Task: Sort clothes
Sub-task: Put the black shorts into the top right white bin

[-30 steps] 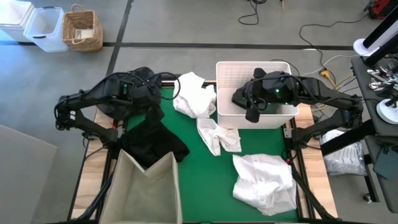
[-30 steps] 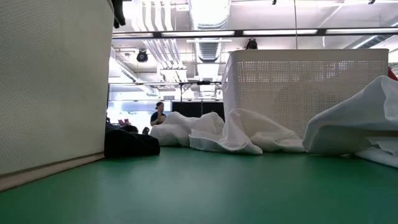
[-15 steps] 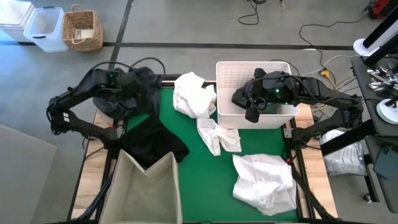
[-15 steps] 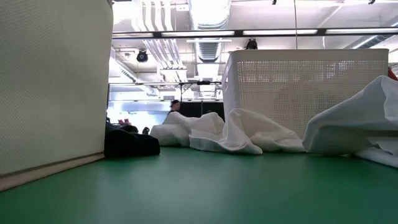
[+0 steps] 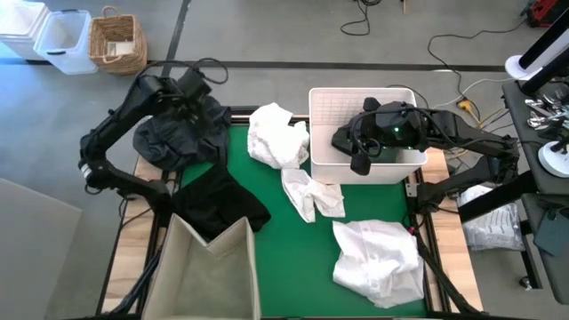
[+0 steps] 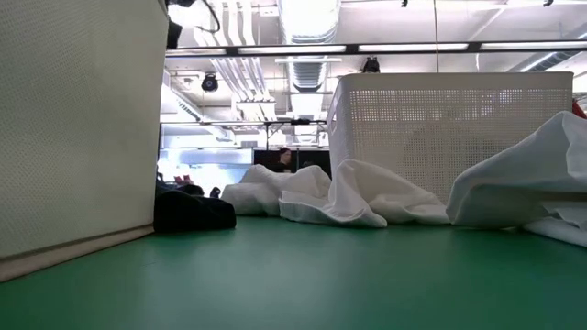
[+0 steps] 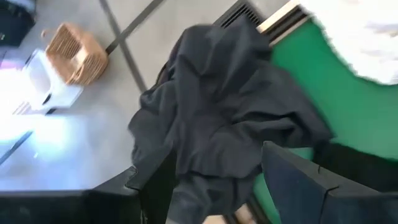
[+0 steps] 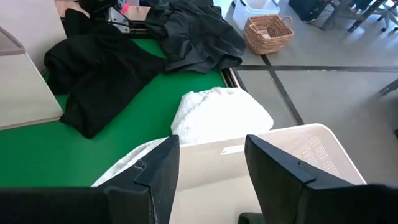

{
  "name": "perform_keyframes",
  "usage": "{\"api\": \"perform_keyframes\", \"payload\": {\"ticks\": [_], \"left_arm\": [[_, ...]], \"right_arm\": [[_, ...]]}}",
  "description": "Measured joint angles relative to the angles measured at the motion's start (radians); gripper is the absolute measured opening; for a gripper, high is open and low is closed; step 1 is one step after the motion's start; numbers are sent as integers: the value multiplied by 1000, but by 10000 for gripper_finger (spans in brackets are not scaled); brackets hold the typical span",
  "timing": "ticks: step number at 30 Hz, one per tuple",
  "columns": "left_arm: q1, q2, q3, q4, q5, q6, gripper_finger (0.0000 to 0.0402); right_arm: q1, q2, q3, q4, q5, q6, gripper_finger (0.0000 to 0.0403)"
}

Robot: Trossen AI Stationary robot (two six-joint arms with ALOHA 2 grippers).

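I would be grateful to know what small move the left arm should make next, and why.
Probably lower the left gripper onto the dark grey garment and close. Its jaws are open above that garment, which lies heaped at the table's far left corner, partly over the edge, unsorted. The right gripper waits open over the white basket.

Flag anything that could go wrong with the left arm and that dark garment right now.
The dark grey garment lies bunched at the table's far left corner, partly over the edge, so it might slide to the floor. The left gripper is raised above it, fingers open, empty; a regrasp may catch only a fold. The black garment lies close by and could get dragged along.
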Motion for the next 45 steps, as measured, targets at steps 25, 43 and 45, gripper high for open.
{"api": "perform_keyframes", "payload": {"ticks": [25, 43, 45], "left_arm": [[293, 168, -66, 81, 178, 187, 196], [283, 170, -66, -7, 257, 193, 196], [274, 154, -66, -10, 318, 198, 196]], "right_arm": [[5, -72, -1, -47, -3, 66, 187], [5, -70, -2, -53, -3, 58, 186], [5, -70, -2, -53, -3, 58, 188]]}}
